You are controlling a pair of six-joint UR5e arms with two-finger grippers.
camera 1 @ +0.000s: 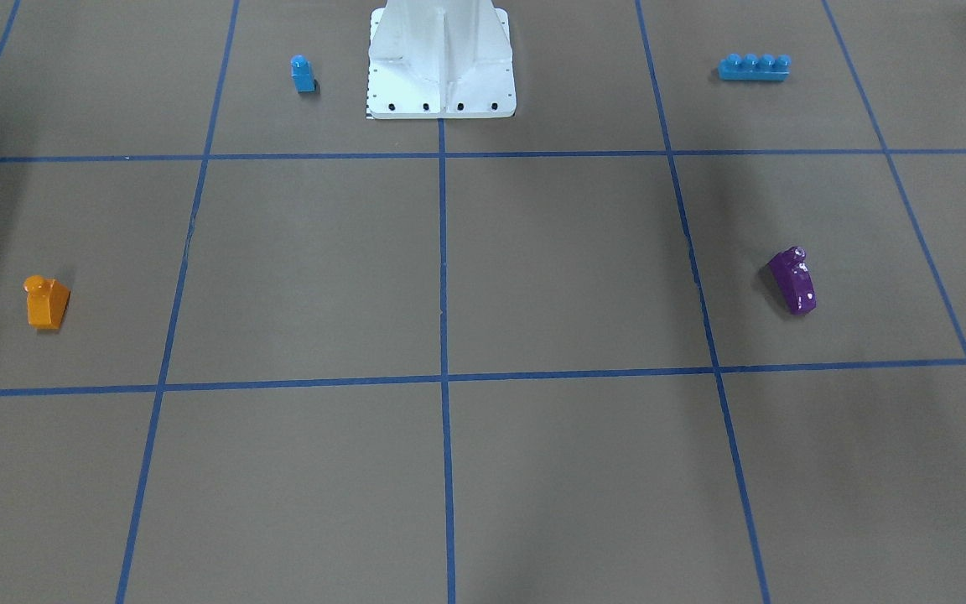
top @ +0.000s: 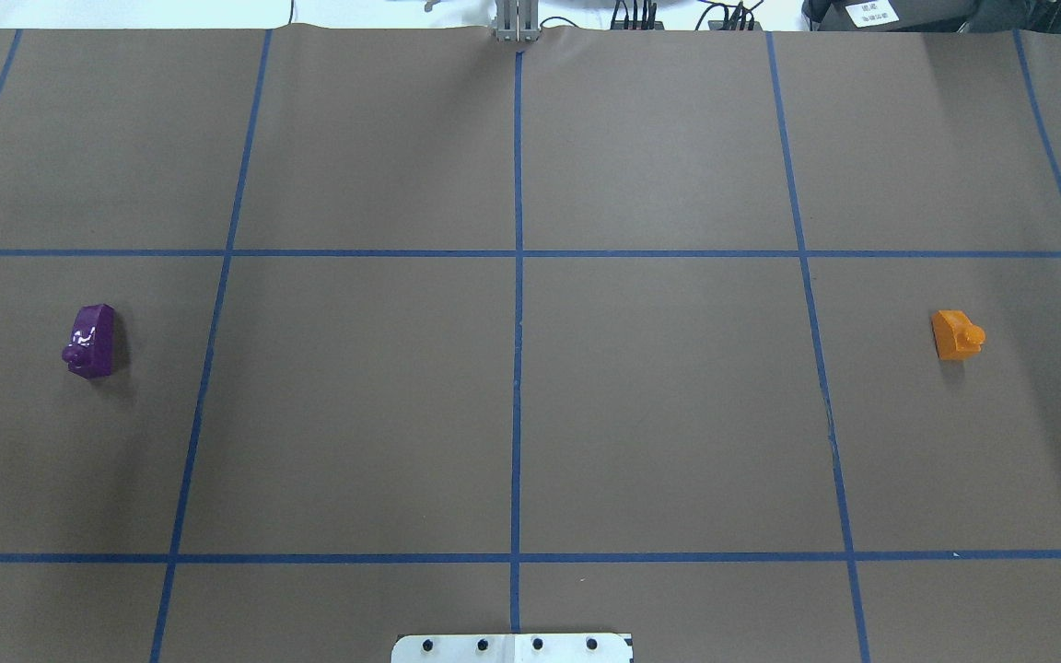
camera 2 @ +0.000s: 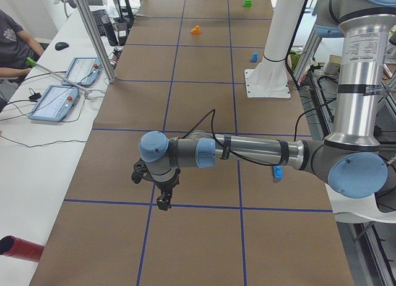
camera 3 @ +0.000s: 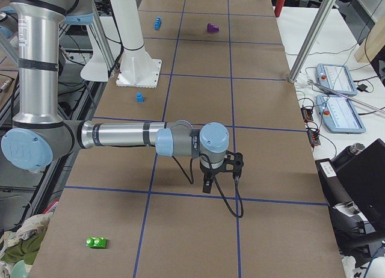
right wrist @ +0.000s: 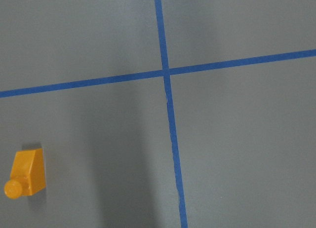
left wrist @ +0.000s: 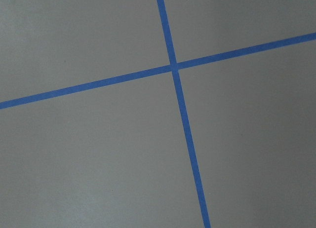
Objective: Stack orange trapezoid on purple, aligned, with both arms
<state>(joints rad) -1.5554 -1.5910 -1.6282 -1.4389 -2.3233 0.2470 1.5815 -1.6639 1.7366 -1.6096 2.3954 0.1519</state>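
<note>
The orange trapezoid (camera 1: 47,304) stands on the brown table cover on my right side; it also shows in the overhead view (top: 956,334), the left side view (camera 2: 196,30) and the right wrist view (right wrist: 27,173). The purple brick (camera 1: 793,281) lies on my left side, far from it (top: 91,341) (camera 3: 212,27). My left gripper (camera 2: 162,198) hangs over the table; only the left side view shows it. My right gripper (camera 3: 221,182) shows only in the right side view. I cannot tell whether either is open or shut.
A small blue single-stud brick (camera 1: 303,74) and a long blue four-stud brick (camera 1: 753,67) flank the white base pedestal (camera 1: 441,63). A green brick (camera 3: 96,242) lies near the table's end. Tablets (camera 2: 55,103) and a seated person are beside the table.
</note>
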